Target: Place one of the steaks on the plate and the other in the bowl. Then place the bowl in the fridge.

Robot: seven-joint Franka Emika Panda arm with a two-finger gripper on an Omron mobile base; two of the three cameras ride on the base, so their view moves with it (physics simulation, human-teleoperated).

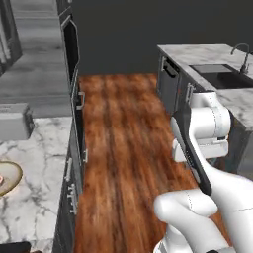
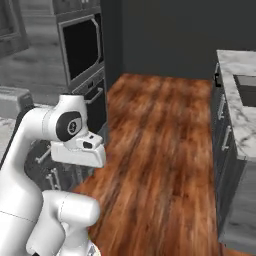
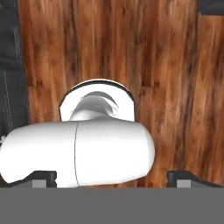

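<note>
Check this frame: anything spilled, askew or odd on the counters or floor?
Nothing stands out. The wood floor is bare, and the gold-rimmed plate sits flat on the marble counter at the left edge. The tool hangs open, holding nothing.

The white arm (image 1: 207, 148) rose from the lower right of the left base view, folded back on itself with its dark-jointed elbow high. In the right base view it stood at the lower left. In the hand view the gripper (image 3: 112, 178) pointed straight down, its two dark fingertips (image 3: 43, 178) spread wide at the bottom corners, holding nothing.
</note>
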